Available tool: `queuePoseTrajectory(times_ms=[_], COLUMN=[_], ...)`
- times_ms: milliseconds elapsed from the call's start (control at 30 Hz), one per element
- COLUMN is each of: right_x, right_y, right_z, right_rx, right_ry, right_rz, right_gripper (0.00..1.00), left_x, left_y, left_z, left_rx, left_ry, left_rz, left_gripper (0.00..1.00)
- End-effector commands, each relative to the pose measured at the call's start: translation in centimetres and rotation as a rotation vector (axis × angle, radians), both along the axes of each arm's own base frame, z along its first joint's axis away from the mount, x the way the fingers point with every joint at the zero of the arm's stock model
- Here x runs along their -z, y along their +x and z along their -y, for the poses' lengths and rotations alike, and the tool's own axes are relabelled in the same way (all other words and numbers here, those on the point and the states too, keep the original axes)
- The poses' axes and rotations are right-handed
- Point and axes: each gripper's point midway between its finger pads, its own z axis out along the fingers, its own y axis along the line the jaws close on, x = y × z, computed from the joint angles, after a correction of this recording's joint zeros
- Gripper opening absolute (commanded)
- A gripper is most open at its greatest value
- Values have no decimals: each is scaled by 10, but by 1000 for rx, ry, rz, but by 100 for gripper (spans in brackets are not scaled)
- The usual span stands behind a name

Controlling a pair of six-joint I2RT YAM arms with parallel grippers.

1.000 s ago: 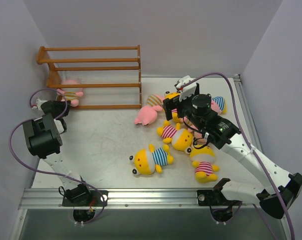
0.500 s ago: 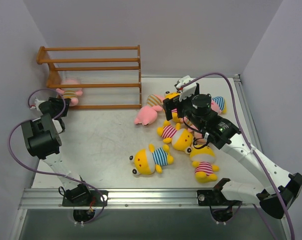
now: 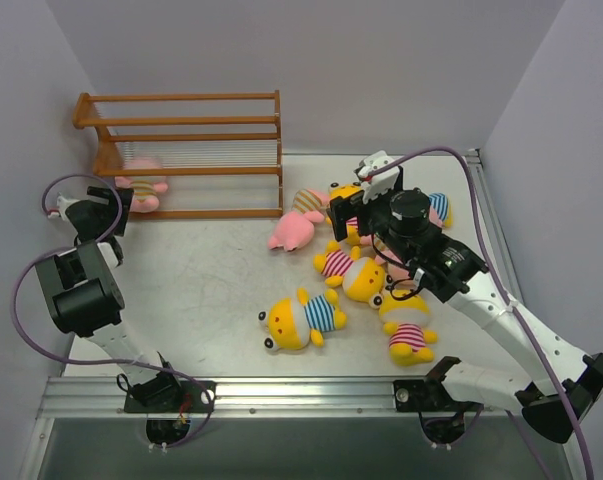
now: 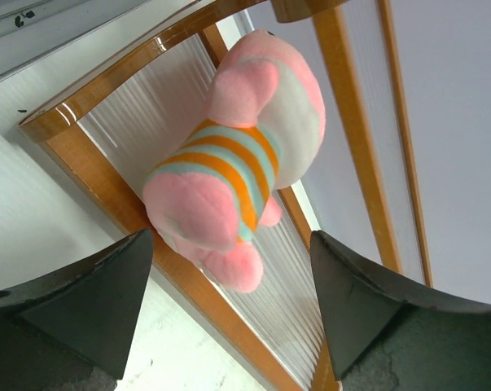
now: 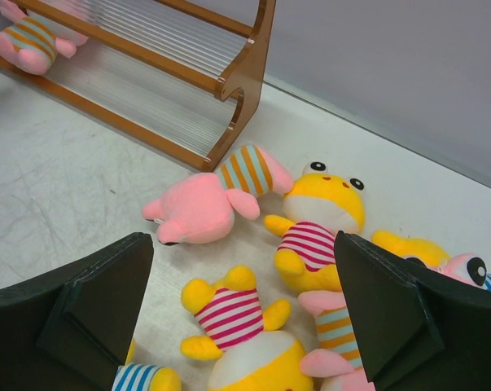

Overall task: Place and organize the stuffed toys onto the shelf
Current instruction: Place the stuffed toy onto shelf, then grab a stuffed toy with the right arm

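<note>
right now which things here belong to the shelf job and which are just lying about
Job: shelf; pink toy on its bottom tier; pink toy by the shelf end; yellow toy in blue stripes; two yellow toys in pink stripes; others half hidden under the right arm.
Lying about: nothing loose, only the front metal rail.
</note>
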Motion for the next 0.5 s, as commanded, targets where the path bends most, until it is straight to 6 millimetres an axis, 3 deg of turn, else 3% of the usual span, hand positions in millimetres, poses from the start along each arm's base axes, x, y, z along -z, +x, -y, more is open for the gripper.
queuePoseTrajectory(times_ms=[0, 33, 100, 133, 200, 233, 300, 333, 467], right_x=[-24, -25, -20, -18, -13, -11, -3, 1, 19], right_y=[-5, -6, -5, -5, -1, 1, 7, 9, 22], right_z=[0, 0, 3, 4, 6, 9, 11, 13, 20], right_rx=[-9, -7, 12, 20, 41, 68, 103, 121, 203], right_ry=[60, 69, 59, 57, 48, 64, 75, 80, 92], right_rz=[46, 42, 18, 11, -12, -29, -70, -86, -150], right_gripper=[100, 100, 100, 100, 100, 100, 100, 100, 100], left_x=[-22, -31, -27, -42, -40, -59, -57, -74, -90], left_y=[-15, -19, -31, -36, -51, -59, -77, -86, -125], left_z=[-10, -8, -3, -1, 5, 7, 14, 16, 30], left_rx=[-38, -38, -31, -22, -4, 12, 32, 51, 129], left_ry=[16, 20, 7, 39, 49, 118, 147, 232, 379], left_rz=[14, 24, -10, 2, -66, -58, -140, -139, -238], left_gripper=[87, 88, 89, 89, 91, 92, 94, 95, 97])
